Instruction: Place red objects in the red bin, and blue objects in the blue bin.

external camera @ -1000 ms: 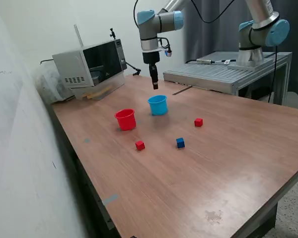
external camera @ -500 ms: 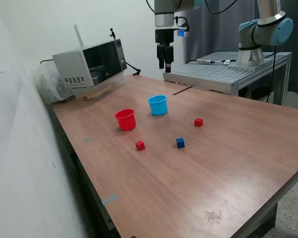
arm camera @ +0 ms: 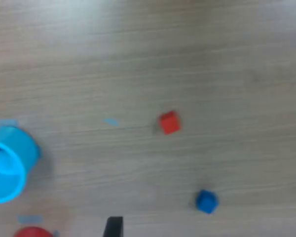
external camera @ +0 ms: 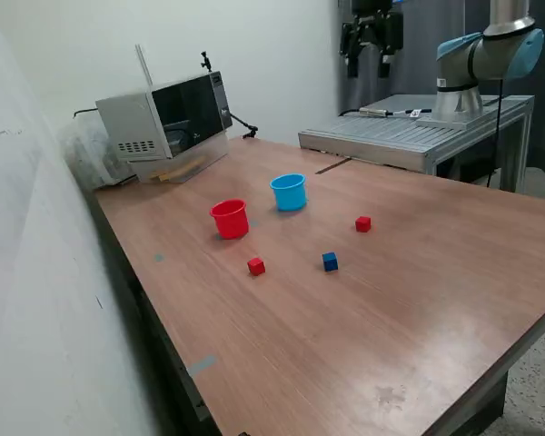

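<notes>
Three small cubes lie loose on the brown wood-grain table (external camera: 418, 300). Only one blue cube is in view; whether another sits inside a cup cannot be told from these views.

- Small solid red cube, nearer one (external camera: 256, 266): in front of the red cup, toward the exterior view's left.
- Small solid red cube, farther one (external camera: 363, 223) (arm camera: 169, 122): to the exterior view's right of the blue cup, well apart from it.
- Small dark blue cube (external camera: 330, 262) (arm camera: 206, 201): between the two red cubes and nearer the camera than the farther one, touching neither.
- Small round red plastic cup (external camera: 229, 219): upright, just beside the blue cup on its left and slightly nearer.
- Small round light blue plastic cup (external camera: 289, 193) (arm camera: 6, 170): upright, mouth open.
- Grey microwave oven (external camera: 163, 116): far left corner, clear of the work.
- Two-finger gripper (external camera: 370, 36): high above the cubes, fingers spread apart, nothing between them.

Risks, as judged: the cubes are small, so a slightly off-centre descent could nudge one aside instead of seating it between the fingers. The cups stand close together, so a release made off-centre could drop a cube in the wrong colour or tip a light cup.
</notes>
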Available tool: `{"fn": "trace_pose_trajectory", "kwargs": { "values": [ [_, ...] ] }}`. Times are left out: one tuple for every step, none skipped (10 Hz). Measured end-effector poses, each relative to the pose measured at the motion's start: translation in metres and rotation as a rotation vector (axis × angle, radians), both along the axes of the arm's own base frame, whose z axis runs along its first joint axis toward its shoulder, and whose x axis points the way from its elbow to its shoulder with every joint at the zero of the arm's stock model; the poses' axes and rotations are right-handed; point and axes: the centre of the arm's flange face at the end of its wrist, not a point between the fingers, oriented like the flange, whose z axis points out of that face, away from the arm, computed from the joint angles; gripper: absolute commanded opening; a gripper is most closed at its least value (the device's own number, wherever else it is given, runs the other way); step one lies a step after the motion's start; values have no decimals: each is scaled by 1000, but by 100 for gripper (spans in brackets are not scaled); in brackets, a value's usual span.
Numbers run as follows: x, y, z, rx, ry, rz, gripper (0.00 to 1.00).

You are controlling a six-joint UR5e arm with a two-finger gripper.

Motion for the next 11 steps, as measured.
{"fn": "trace_pose_trajectory", "kwargs": {
  "values": [
    [7,-21,10,-10,15,3,100],
    [7,-38,18,-22,31,-7,100],
    [-1,-51,26,-36,47,-29,100],
    [-17,-62,29,-48,59,-59,100],
    [-39,-70,25,-58,61,-93,100],
    [-64,-77,12,-62,52,-125,100],
    [-91,-82,-13,-49,31,-154,100],
    [-116,-85,-45,-29,9,-181,100],
    [-136,-88,-75,-14,-9,-202,100],
    [-153,-90,-106,-3,-25,-217,100],
    [-166,-90,-136,6,-43,-227,100]
  ]
}}
